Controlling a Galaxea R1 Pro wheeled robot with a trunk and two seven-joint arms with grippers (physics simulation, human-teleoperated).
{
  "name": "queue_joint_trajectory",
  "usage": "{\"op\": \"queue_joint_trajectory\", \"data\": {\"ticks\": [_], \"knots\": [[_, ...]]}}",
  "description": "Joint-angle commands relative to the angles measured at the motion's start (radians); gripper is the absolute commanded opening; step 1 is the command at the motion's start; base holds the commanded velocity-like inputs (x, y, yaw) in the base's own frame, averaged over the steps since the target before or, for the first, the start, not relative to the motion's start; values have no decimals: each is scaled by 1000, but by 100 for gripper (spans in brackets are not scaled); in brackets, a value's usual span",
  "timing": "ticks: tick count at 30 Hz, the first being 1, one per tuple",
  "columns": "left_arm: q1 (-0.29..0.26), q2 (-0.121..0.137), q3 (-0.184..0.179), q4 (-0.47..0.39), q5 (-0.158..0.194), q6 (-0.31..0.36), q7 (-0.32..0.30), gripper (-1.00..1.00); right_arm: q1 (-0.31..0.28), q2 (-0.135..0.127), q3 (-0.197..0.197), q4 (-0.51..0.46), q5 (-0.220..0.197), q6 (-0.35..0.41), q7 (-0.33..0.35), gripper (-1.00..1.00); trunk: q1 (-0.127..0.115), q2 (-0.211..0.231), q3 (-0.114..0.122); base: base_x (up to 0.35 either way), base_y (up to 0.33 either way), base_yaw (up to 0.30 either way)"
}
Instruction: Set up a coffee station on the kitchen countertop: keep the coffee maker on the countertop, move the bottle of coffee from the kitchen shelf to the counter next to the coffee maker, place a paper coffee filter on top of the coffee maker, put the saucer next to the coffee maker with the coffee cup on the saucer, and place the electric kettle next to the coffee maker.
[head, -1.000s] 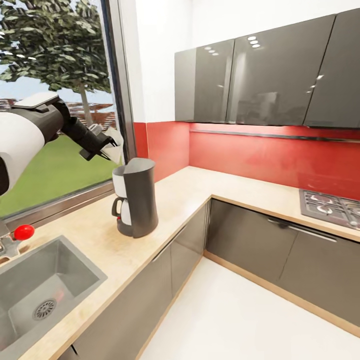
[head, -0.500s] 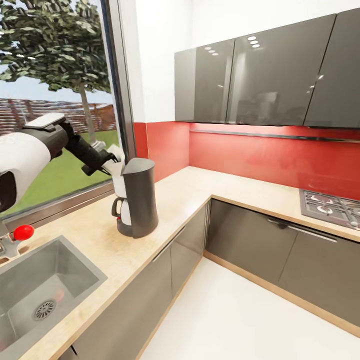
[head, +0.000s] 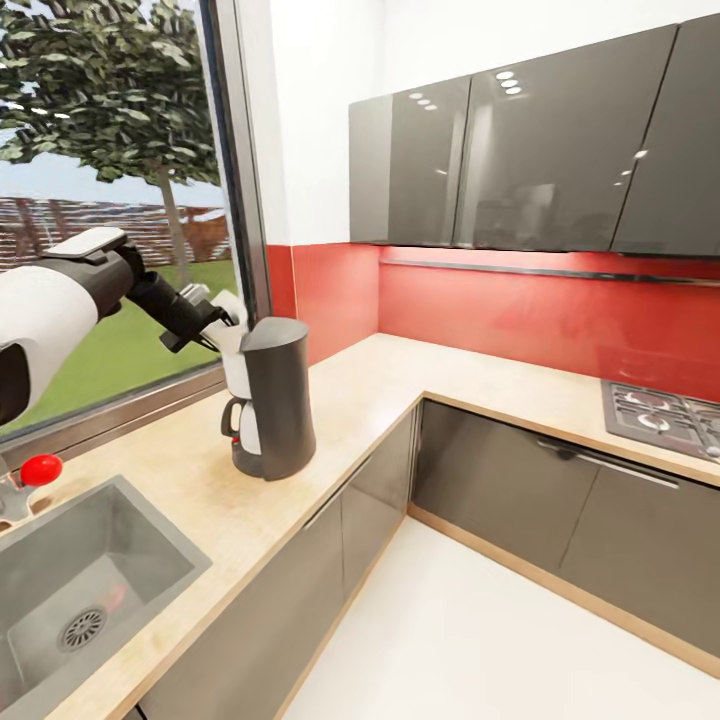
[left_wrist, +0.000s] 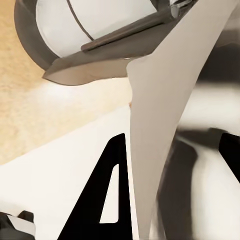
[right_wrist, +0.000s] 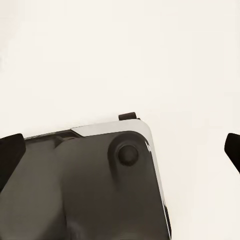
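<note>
I am holding my left gripper (head: 222, 322) just above the back top edge of the coffee maker (head: 272, 398), pinching one paper filter (head: 232, 318) between its fingers. In the left wrist view the filter (left_wrist: 165, 125) is showing as a pale folded sheet, tapering down between the black fingers (left_wrist: 107, 192), with the machine's rim and white housing (left_wrist: 100, 30) just beyond it; I cannot tell whether the paper is touching the machine. One coffee maker is standing upright on the countertop (head: 400, 385), near the window-side edge, between the sink (head: 90, 590) and the inner corner of the L. Its pale carafe with a black handle (head: 232, 418) is facing the sink. The sink basin is holding nothing but its one round drain (head: 82, 630); one red-knobbed tap (head: 38, 470) is sitting at its back edge. One gas hob (head: 665, 418) is lying at the far right end of the countertop. Three glossy grey wall cupboard doors (head: 520, 150) are hanging above the red backsplash. I am reading no labels or writing anywhere. My right wrist view is showing two black fingertips (right_wrist: 10, 155) spread wide apart, with nothing between them, over a dark rounded part of the robot (right_wrist: 90, 185) and a white floor.
</note>
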Motion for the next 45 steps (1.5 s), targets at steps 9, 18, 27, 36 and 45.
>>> {"op": "queue_joint_trajectory", "data": {"ticks": [9, 18, 27, 36, 45], "knots": [[-9, 13, -3, -1, -19, 1, 11, -100, -1, 0, -2, 1, -8, -4, 0, 100, 1, -1, -1, 7, 0, 0], [-15, 13, -3, -1, -51, 0, 10, -100, -1, 0, -2, 1, -8, -4, 0, 100, 1, -1, -1, 93, 0, 0], [-20, 17, -2, -1, -52, 1, 9, -100, -1, 0, -2, 1, -8, -4, 0, 100, 1, -1, -1, 158, 0, 0], [-26, 28, -3, -1, -53, 1, 9, -100, -1, 0, -2, 1, -8, -4, 0, 100, 1, -1, -1, 190, 0, 0], [-23, 28, -3, -1, -53, 1, 9, -100, -1, 0, -2, 1, -8, -4, 0, 100, 1, -1, -1, 83, 0, 0]]}}
